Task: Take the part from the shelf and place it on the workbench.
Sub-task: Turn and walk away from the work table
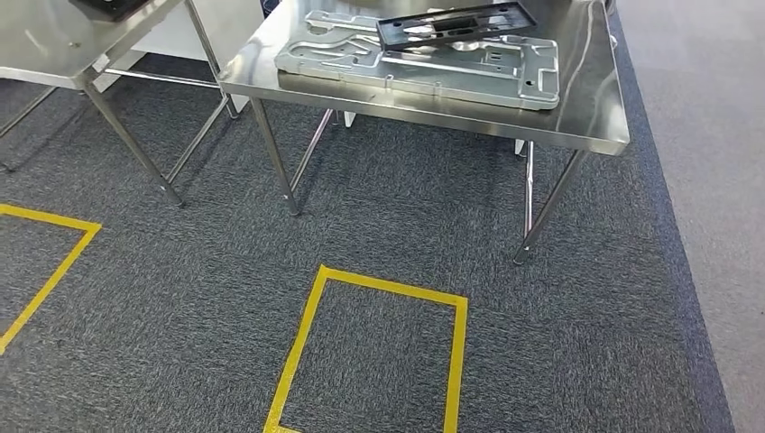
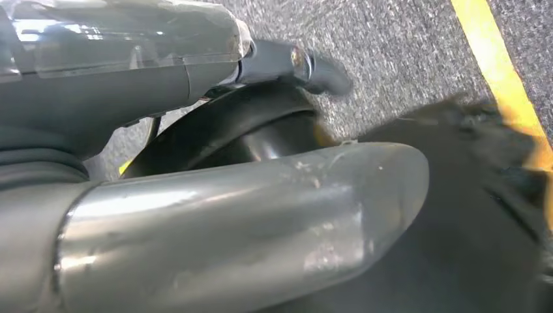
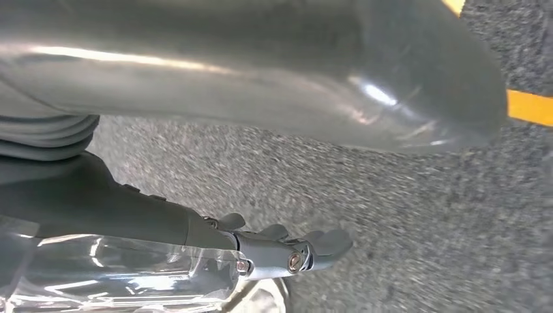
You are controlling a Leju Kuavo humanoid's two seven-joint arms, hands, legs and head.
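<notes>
The part (image 1: 456, 27), a dark flat frame, lies on a grey plate (image 1: 424, 63) on the bench (image 1: 591, 113). It looks stiff and light; grip a long edge. The left hand (image 2: 287, 62) and right hand (image 3: 287, 251) hang with nothing in them, fingers loosely out.

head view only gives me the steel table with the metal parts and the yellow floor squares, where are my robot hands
Observer: The left wrist view shows the grey, many-fingered left robot hand hanging over the speckled grey carpet, holding nothing.
Operator: and the right one
Observer: The grey right robot hand hangs above the same carpet, its fingers stretched out, with nothing in it.
Operator: any tape near it
Observer: Yes, a yellow tape line lies on the floor past that hand's thick grey thumb.
</notes>
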